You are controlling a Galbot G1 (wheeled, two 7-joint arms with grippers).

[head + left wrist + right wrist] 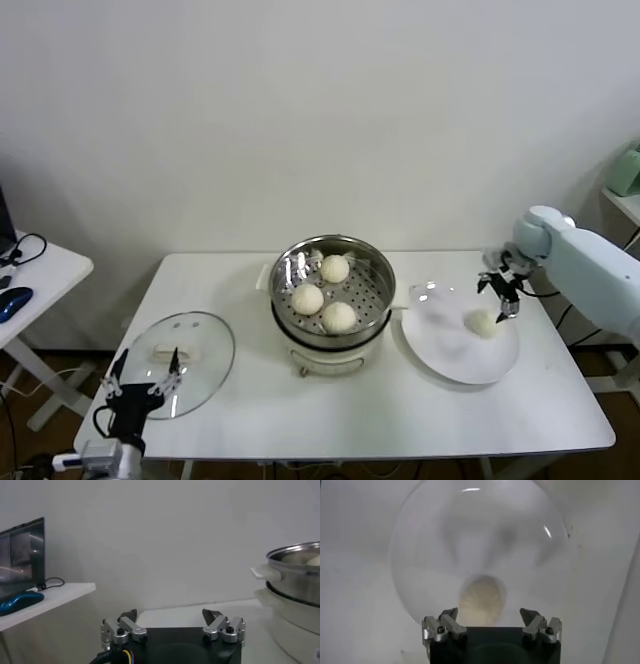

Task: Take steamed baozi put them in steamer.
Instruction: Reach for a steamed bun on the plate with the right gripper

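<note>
On the white counter point(380, 420), three baozi are sitting in the steamer point(375, 300) at centre; the right end effector point(502, 296), spread wide, is hovering over the last baozi point(482, 322), right of centre.

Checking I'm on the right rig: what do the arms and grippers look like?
The right arm has a smooth, pale blue-white shell with a rounded joint. Both the right gripper and left gripper have a black body with silver metal fingers fixed by dark screws. Yellow and blue wires show beside the left gripper's body.
</note>
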